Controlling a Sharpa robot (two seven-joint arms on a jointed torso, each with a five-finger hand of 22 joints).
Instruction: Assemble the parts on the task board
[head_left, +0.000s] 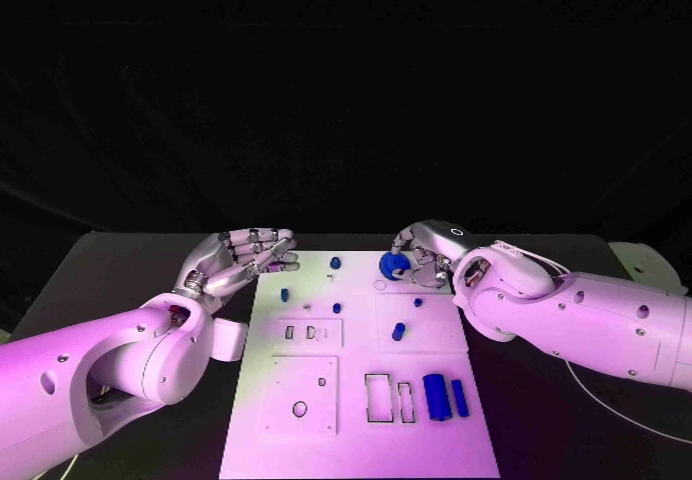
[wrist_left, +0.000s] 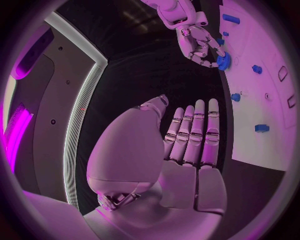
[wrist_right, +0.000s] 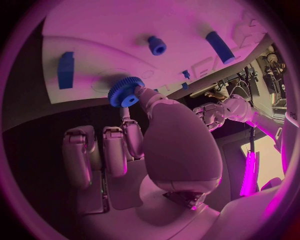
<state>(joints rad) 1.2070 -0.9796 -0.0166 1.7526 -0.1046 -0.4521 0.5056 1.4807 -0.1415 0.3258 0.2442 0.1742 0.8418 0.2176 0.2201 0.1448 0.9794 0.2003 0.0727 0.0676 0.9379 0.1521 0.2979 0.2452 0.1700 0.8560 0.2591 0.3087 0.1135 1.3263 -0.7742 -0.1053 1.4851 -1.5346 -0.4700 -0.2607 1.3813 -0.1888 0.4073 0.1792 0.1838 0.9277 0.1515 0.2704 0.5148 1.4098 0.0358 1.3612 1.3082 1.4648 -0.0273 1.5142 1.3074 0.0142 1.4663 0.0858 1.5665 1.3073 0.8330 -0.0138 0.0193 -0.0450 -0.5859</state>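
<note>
Right robot hand (head_left: 423, 252) pinches a toothed blue gear (head_left: 391, 265) above the flat white task board (head_left: 361, 440).

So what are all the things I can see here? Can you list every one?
task board: one, white, middle of the black table.
gear: one, blue, toothed, at the board's far edge, held in the right hand's fingers.
long blocks: two, blue, side by side on the board's near right part.
small parts: several, blue, scattered over the far half of the board; too small to count surely.
slots: several dark-edged cut-outs in the board's panels.
table: one, black, under the board.
left hand: one, silver, fingers apart, holding nothing, beside the board's far left corner.
right hand: one, silver, holding the gear.
</note>
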